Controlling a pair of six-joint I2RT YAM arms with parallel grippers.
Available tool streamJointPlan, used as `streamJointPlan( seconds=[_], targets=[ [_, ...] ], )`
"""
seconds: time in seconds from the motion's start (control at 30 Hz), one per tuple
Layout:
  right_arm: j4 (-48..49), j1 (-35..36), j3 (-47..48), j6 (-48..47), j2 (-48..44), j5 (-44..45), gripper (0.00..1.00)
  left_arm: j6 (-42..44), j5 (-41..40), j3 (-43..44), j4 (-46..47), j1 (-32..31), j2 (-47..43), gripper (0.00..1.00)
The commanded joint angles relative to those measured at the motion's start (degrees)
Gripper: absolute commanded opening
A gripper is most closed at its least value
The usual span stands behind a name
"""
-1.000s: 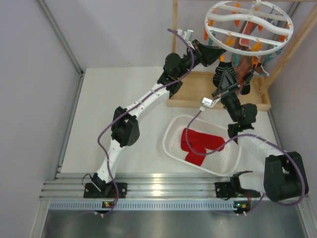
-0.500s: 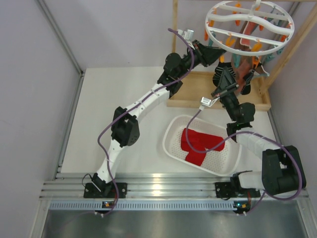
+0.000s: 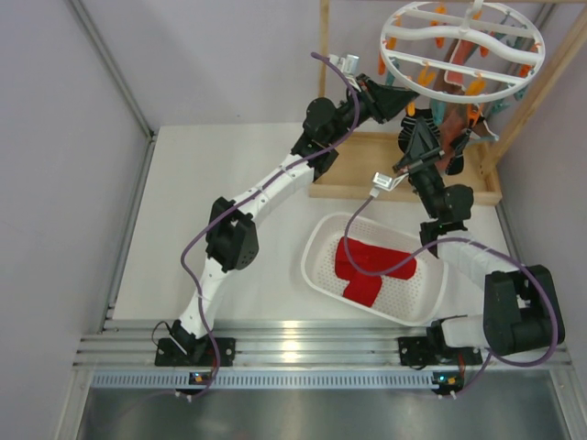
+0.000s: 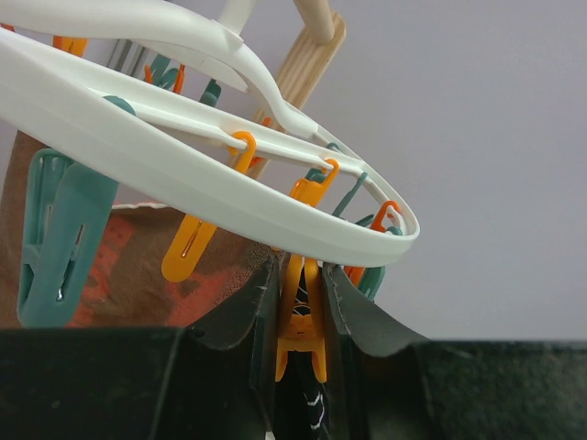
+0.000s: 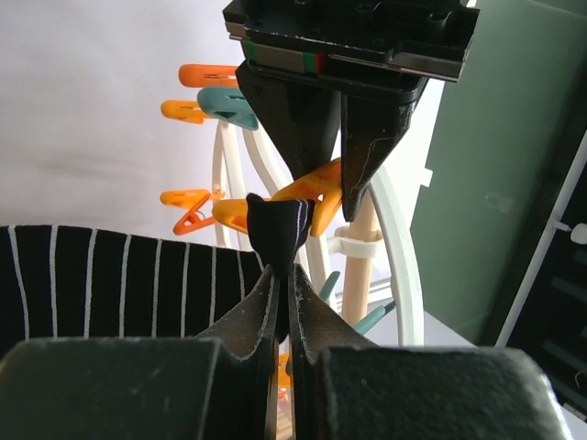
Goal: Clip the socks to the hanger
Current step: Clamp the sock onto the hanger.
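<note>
The white ring hanger [image 3: 461, 50] hangs at the back right with orange and teal clips. My left gripper [image 3: 404, 103] is shut on an orange clip [image 4: 300, 316] under the ring [image 4: 183, 174], squeezing it. My right gripper [image 3: 424, 137] is shut on a black striped sock [image 5: 280, 229] and holds its bunched tip at the mouth of that orange clip [image 5: 312, 197]. The sock's striped fabric [image 5: 92, 275] spreads to the left. The sock also shows below the clip in the left wrist view [image 4: 312, 403]. Two red socks [image 3: 371, 266] lie in the basket.
A white perforated oval basket [image 3: 316, 266] sits on the table in front of the right arm. A wooden frame [image 3: 367, 174] holds the hanger up. A salmon-and-brown sock [image 4: 119, 266] hangs from a teal clip [image 4: 55, 238].
My right gripper has moved a little towards the hanger with the striped sock. The left gripper has stayed on the orange clip.
</note>
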Motion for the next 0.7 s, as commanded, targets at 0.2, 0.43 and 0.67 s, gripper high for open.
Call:
streamJointPlan(
  seconds=[0.2, 0.43, 0.67],
  targets=[
    [3.6, -0.46, 3.79, 0.25, 0.11, -1.14, 0.0, -0.84, 1.29, 0.53, -0.27, -0.3, -2.64, 0.0],
    [2.99, -0.37, 5.28, 0.07, 0.9, -0.89, 0.0, -1.1, 1.55, 0.62, -0.01, -0.56, -2.38, 0.0],
    [2.29, -0.37, 5.63, 0.25, 1.07, -0.97, 0.0, -1.8, 1.47, 0.62, 0.78, -0.65, -2.47, 0.0]
  ],
)
